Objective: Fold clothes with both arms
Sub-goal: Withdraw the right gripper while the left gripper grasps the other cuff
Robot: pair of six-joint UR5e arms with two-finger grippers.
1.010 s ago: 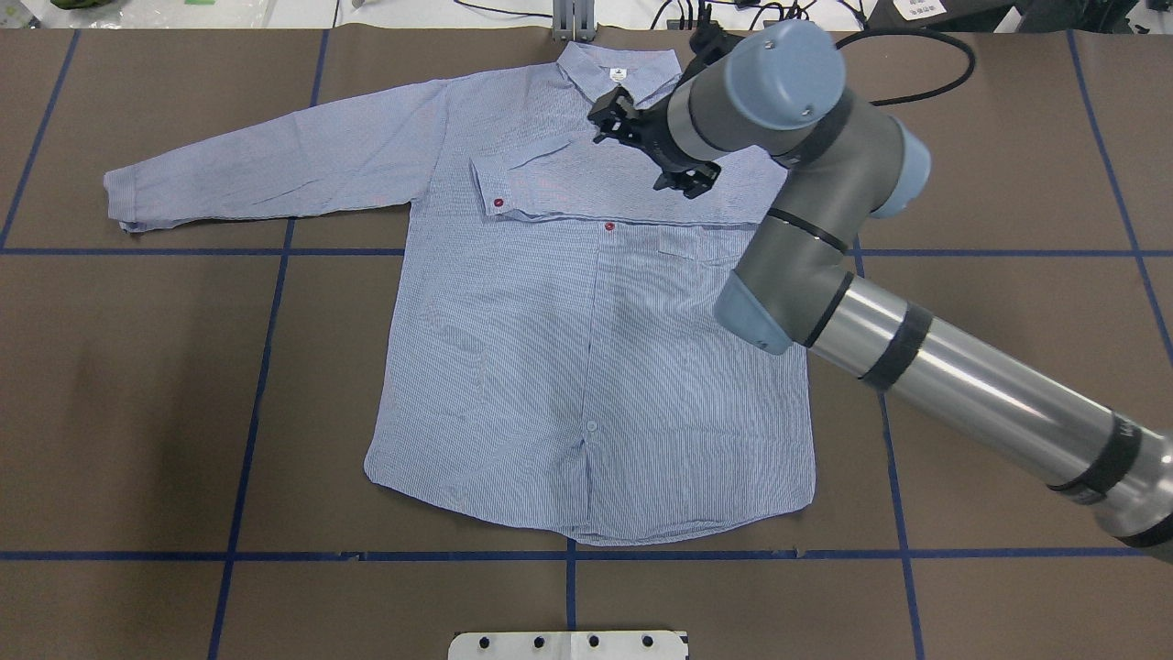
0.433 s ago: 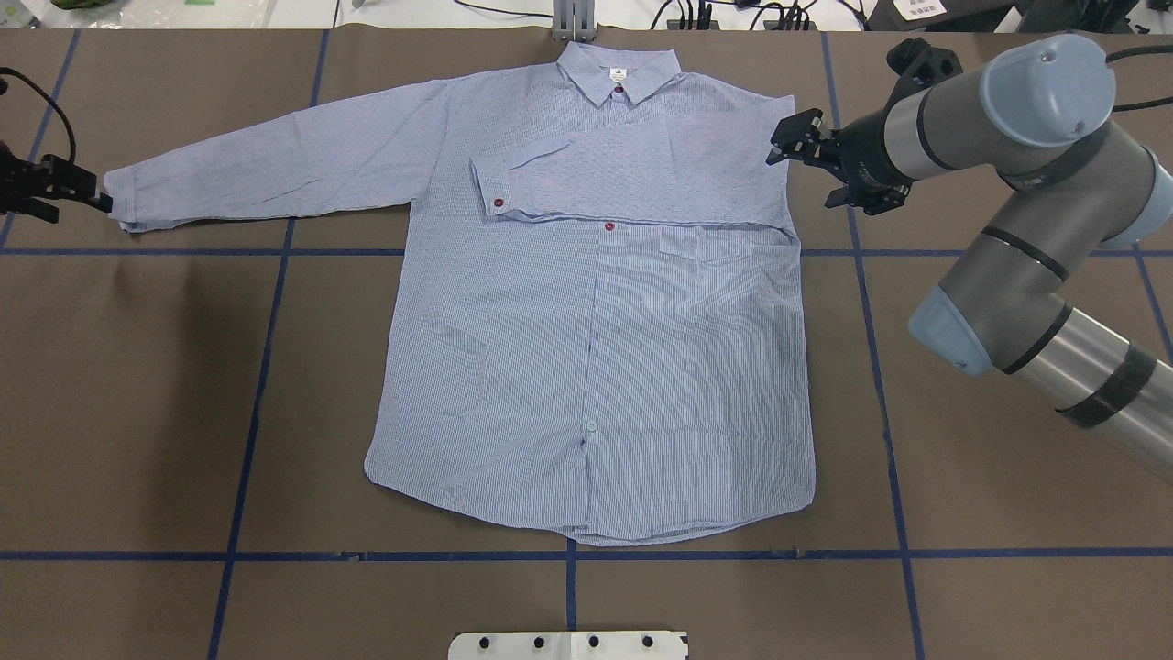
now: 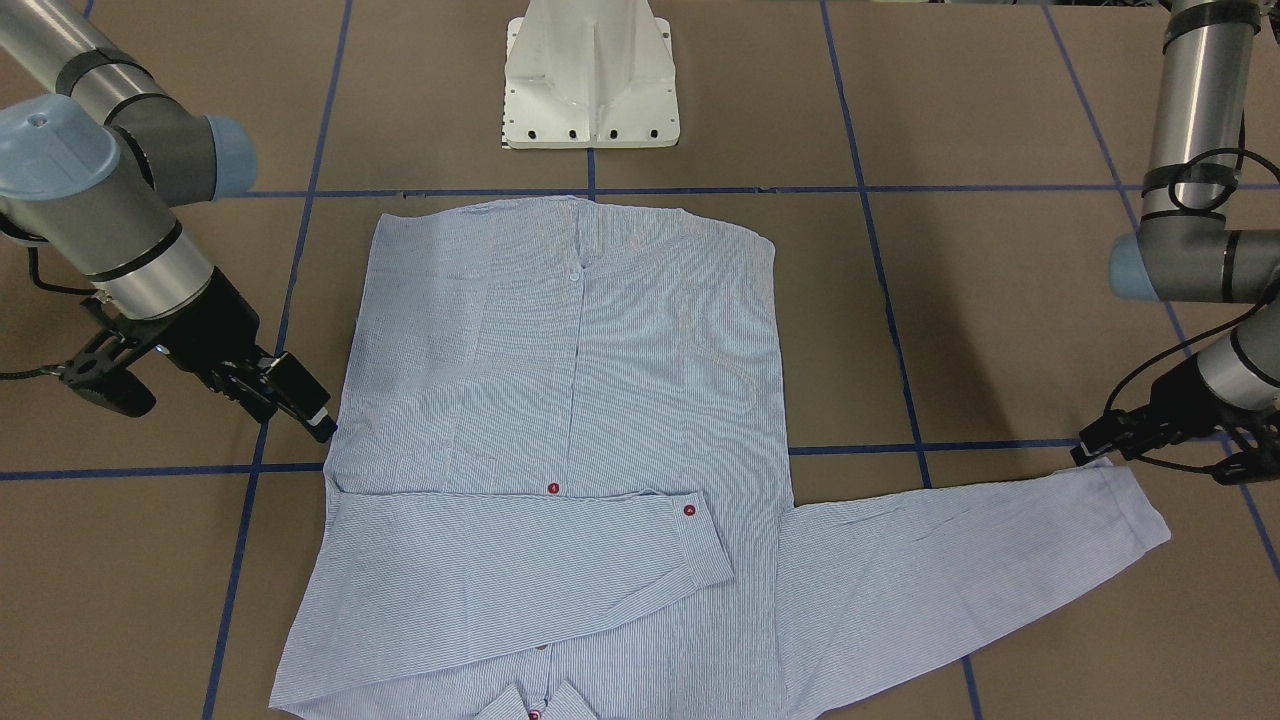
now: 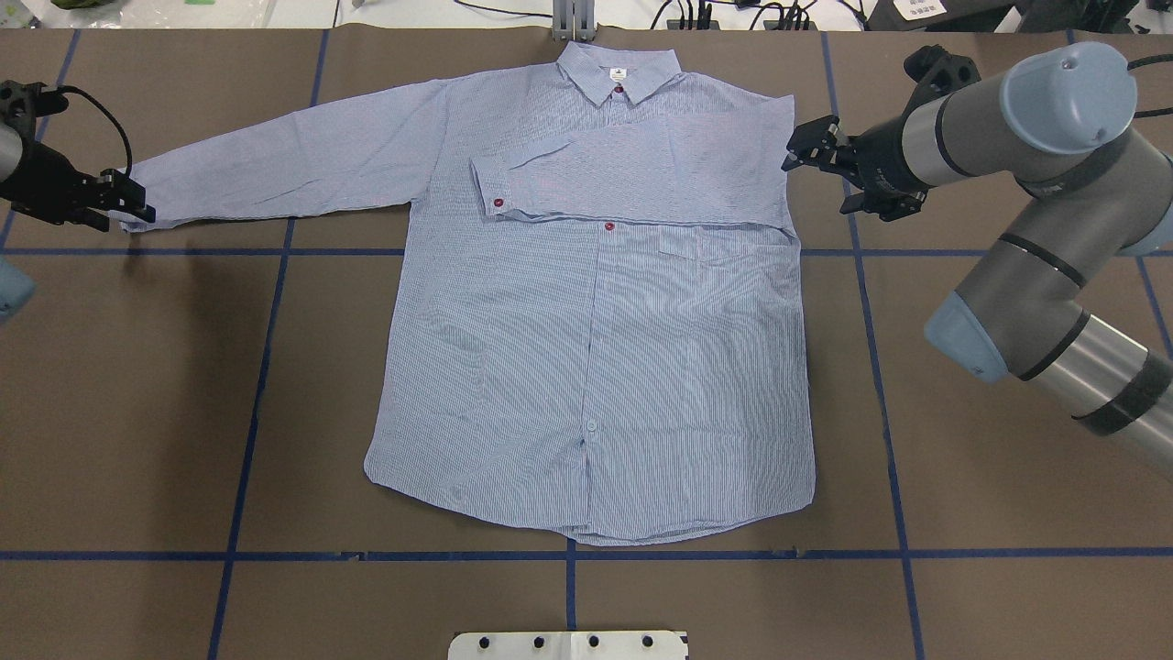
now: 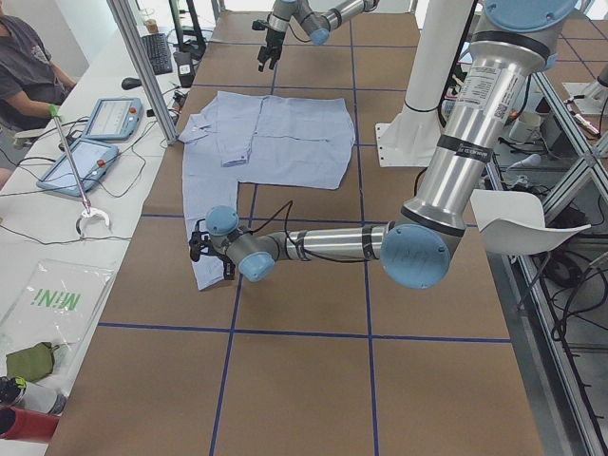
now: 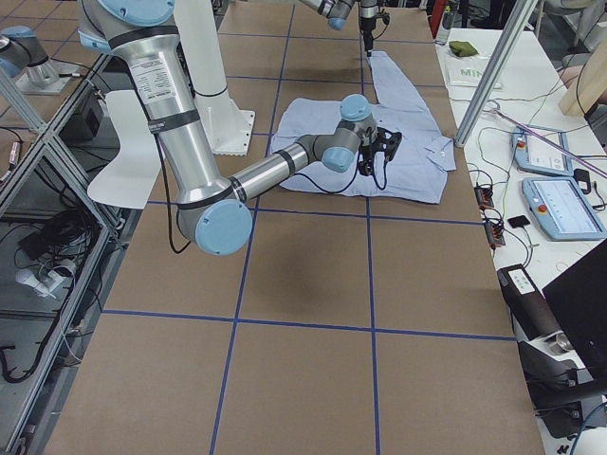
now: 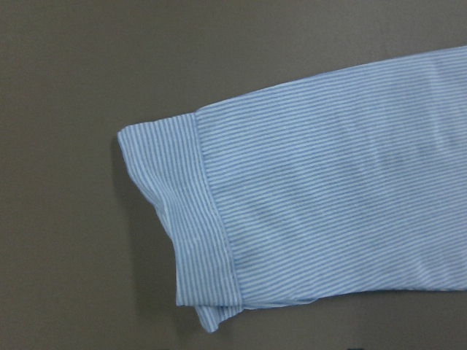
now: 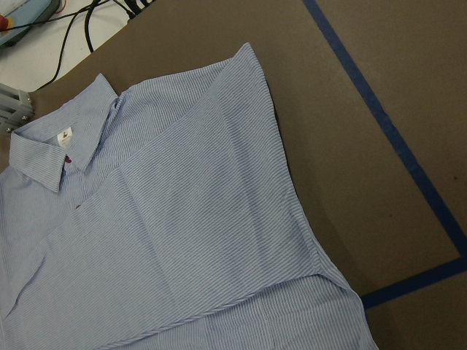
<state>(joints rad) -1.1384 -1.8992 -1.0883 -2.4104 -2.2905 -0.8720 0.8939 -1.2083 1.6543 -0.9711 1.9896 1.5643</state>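
We see a light-blue, finely white-striped long-sleeved button-up shirt lying flat and front-up on the brown counter with its grid of blue tape lines. Its collar is at the far edge and its hem is towards the white pedestal base. The sleeve on the robot's right is folded across the chest. Its cuff, with a red button, rests on the shirt front. The other sleeve stretches straight out towards the robot's left.

The left arm reaches in low at the end of that outstretched sleeve. In the overhead view its jaws stand parted, their tips right at the end of the cuff. In the left wrist view the cuff lies flat and unpinched on the counter just below the camera, and no part of the jaws shows there. We cannot tell whether the tips touch the cloth.

The right arm has its jaws open and empty, just beside the folded shoulder edge of the shirt. They are over bare counter and clear of the cloth. In the front-facing view the nearer tip comes close to the shirt's side without gripping it. In the right wrist view the collar, the folded shoulder and the side seam lie smooth.
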